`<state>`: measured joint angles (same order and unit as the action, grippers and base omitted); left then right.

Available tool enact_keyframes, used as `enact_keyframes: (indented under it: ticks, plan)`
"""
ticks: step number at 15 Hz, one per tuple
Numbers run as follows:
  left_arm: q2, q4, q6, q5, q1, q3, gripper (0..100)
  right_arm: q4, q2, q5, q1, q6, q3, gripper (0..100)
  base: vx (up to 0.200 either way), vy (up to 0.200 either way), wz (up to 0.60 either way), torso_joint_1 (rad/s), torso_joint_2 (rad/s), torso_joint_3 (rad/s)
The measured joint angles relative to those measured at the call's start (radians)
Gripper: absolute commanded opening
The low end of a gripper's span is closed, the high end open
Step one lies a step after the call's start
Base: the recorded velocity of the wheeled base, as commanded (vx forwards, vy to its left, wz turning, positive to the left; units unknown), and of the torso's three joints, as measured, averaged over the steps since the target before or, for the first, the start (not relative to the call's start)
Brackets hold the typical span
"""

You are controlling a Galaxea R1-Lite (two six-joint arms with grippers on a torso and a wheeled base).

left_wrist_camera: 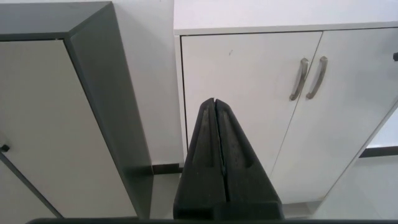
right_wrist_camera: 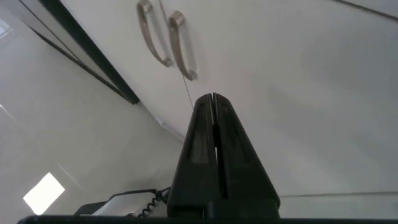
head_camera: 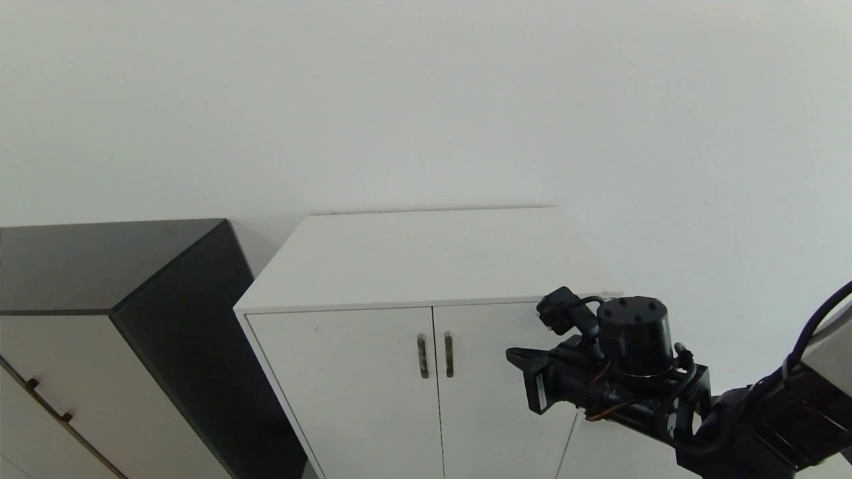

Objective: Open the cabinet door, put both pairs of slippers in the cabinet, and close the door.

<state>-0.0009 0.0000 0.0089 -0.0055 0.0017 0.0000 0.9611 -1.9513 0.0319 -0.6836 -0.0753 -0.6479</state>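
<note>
Right gripper (right_wrist_camera: 213,99), fingers together, faces closed cabinet (head_camera: 346,392)

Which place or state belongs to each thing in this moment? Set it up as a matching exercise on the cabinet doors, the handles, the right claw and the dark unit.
Things:
1. cabinet doors
2. handles
3. right claw
4. dark unit

Places or states:
A. fingers pressed together, to the right of the handles
B. both closed
C. upright, side by side at the middle seam
D. left of all the others

Pairs: 1-B, 2-C, 3-A, 4-D
</note>
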Motion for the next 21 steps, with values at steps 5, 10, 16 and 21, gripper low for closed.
enact_keyframes:
  ticks: [5, 10, 16, 21]
  plan:
    - [0.000, 0.000, 0.000, 0.000, 0.000, 0.000, 0, -0.001, -0.052, -0.001, 0.022, 0.000, -0.065, 0, 0.000, 0.000, 0.00, 0.000, 0.00, 0.000]
    - [0.000, 0.000, 0.000, 0.000, 0.000, 0.000, 0, -0.001, -0.099, 0.000, 0.056, 0.001, -0.116, 0, 0.000, 0.000, 0.00, 0.000, 0.00, 0.000]
    - [0.000, 0.000, 0.000, 0.000, 0.000, 0.000, 0, -0.001, -0.117, -0.003, 0.064, 0.001, -0.130, 0, 0.000, 0.000, 0.00, 0.000, 0.00, 0.000]
    - [0.000, 0.000, -0.001, 0.001, -0.001, 0.000, 0, -0.004, -0.108, -0.007, 0.063, 0.001, -0.139, 0, 0.000, 0.000, 0.00, 0.000, 0.00, 0.000]
